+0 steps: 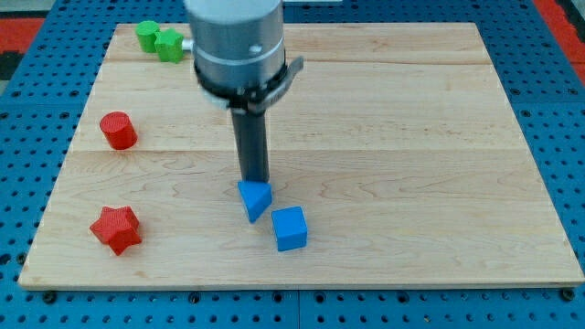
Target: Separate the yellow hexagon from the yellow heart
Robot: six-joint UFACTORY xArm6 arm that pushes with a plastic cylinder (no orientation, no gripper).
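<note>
No yellow hexagon or yellow heart shows in the camera view; the arm's body may hide them. My tip (254,181) stands at the top edge of a blue triangle block (255,199), touching or nearly touching it. A blue cube (290,228) lies just to the lower right of the triangle, a small gap apart. The dark rod runs straight up from the tip to the grey arm body at the view's top.
A red cylinder (118,130) sits at the left. A red star (116,228) lies at the lower left. Two green blocks (159,40) sit together at the top left, partly beside the arm body. The wooden board (411,137) rests on a blue pegboard.
</note>
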